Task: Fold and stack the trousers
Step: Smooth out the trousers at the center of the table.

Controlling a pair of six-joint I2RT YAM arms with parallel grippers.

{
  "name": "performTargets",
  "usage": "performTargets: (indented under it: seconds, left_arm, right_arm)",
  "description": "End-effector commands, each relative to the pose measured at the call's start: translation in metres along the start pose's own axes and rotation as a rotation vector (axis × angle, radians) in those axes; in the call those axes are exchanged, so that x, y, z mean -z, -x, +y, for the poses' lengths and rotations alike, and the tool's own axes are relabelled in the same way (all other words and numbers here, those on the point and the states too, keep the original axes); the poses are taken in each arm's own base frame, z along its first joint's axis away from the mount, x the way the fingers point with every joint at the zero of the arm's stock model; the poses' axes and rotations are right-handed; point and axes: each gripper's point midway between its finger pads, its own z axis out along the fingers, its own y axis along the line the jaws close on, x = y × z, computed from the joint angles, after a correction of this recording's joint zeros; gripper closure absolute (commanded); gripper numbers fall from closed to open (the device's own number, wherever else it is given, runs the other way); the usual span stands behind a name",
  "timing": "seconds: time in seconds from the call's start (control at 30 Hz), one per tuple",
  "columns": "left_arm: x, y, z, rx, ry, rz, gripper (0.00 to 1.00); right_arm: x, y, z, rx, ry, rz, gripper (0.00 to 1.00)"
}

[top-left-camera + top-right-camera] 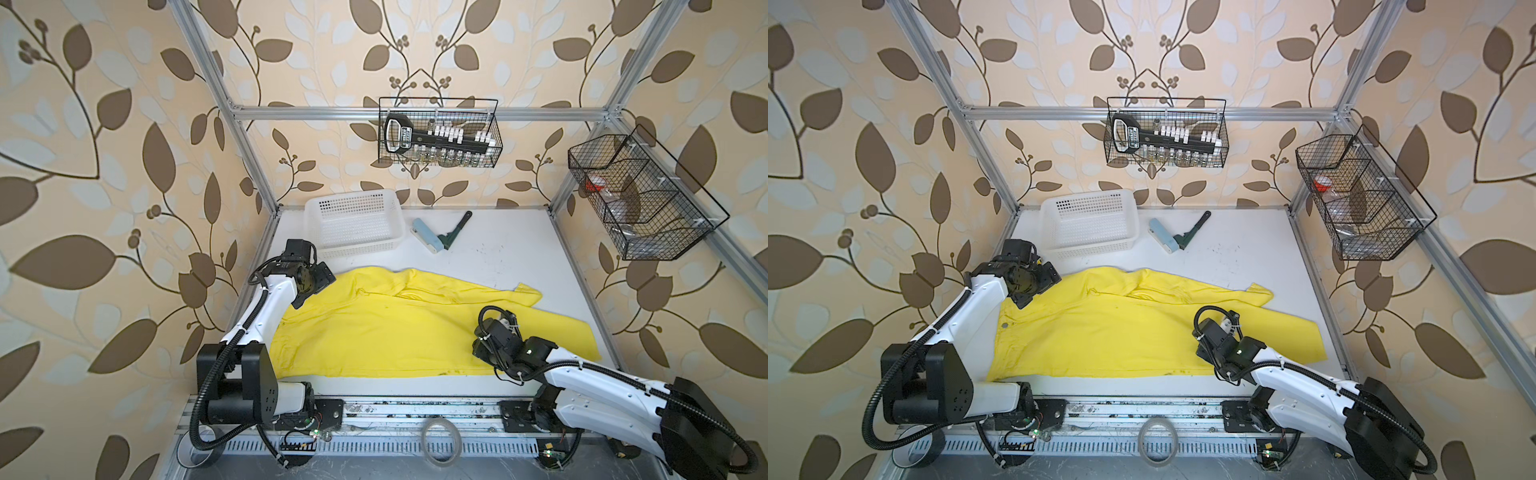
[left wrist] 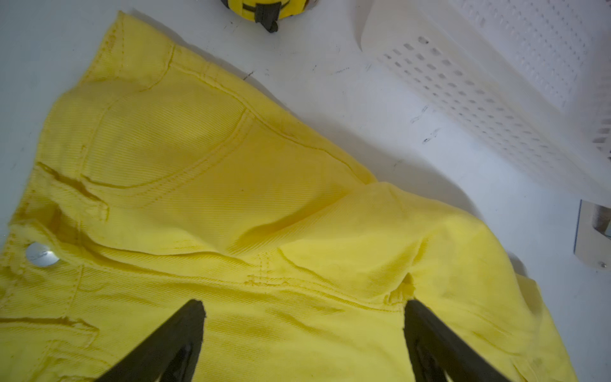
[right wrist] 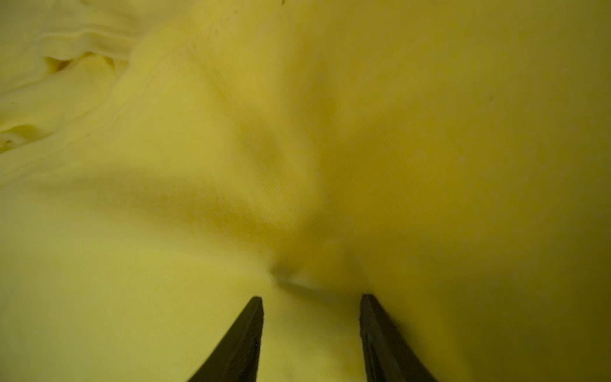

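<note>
The bright yellow trousers (image 1: 395, 328) (image 1: 1121, 332) lie spread across the white table, waistband to the left and legs running right. Over the waistband end hangs my left gripper (image 1: 309, 286) (image 2: 304, 304), open wide above the cloth and holding nothing. A silver button (image 2: 42, 263) and a pocket seam show in the left wrist view. Down on the leg part sits my right gripper (image 1: 488, 340) (image 3: 312, 297), its jaws apart, with wrinkled trousers (image 3: 297, 132) cloth filling the right wrist view.
A white perforated basket (image 1: 353, 199) (image 2: 479, 82) stands at the back left, just beyond the trousers. A lint roller (image 1: 428, 241) lies beside it. Two black wire baskets (image 1: 440, 133) (image 1: 640, 195) hang on the walls. A tape ring (image 1: 441, 440) lies by the front rail.
</note>
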Motion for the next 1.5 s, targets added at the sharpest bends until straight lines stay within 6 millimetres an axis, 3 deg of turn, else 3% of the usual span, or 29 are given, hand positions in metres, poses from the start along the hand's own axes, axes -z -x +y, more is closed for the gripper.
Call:
performTargets:
  seconds: [0.0, 0.17, 0.33, 0.43, 0.53, 0.67, 0.77, 0.93, 1.13, 1.3, 1.47]
  left_arm:
    - [0.007, 0.006, -0.002, -0.02, -0.006, 0.001, 0.01]
    - [0.002, 0.008, -0.011, -0.025, -0.034, 0.01, 0.01]
    - [-0.007, 0.002, -0.011, -0.009, -0.041, 0.032, 0.01]
    - [-0.014, 0.001, -0.008, -0.014, -0.015, 0.034, 0.01]
    - [-0.018, 0.002, -0.005, -0.009, 0.002, 0.028, 0.01]
    - [-0.018, 0.009, 0.003, -0.022, 0.055, -0.003, 0.01]
    - [-0.016, 0.015, 0.011, -0.031, 0.101, -0.027, 0.01]
    - [-0.027, 0.01, 0.019, 0.005, 0.131, 0.012, 0.01]
    - [-0.03, 0.019, 0.032, 0.076, 0.173, 0.015, 0.01]
    - [-0.043, 0.016, 0.037, 0.097, 0.204, 0.038, 0.01]
    - [-0.055, 0.02, 0.033, 0.116, 0.196, 0.056, 0.09]
  right_arm:
    - [0.008, -0.014, -0.061, -0.1, -0.24, 0.036, 0.5]
    - [0.026, 0.015, -0.051, -0.101, -0.21, -0.031, 0.46]
    - [0.05, 0.079, -0.008, 0.025, -0.052, -0.134, 0.35]
    - [0.051, 0.125, -0.005, 0.075, -0.023, -0.163, 0.3]
    - [0.048, 0.165, -0.014, 0.128, -0.068, -0.194, 0.25]
    - [0.032, 0.201, -0.012, 0.204, -0.075, -0.191, 0.21]
    - [0.017, 0.225, -0.029, 0.211, -0.197, -0.172, 0.16]
    - [-0.015, 0.246, -0.043, 0.141, -0.224, -0.131, 0.13]
    - [-0.044, 0.241, -0.056, 0.133, -0.291, -0.073, 0.16]
    - [-0.063, 0.226, -0.047, 0.185, -0.301, -0.019, 0.38]
    - [-0.069, 0.224, -0.046, 0.158, -0.281, -0.032, 0.73]
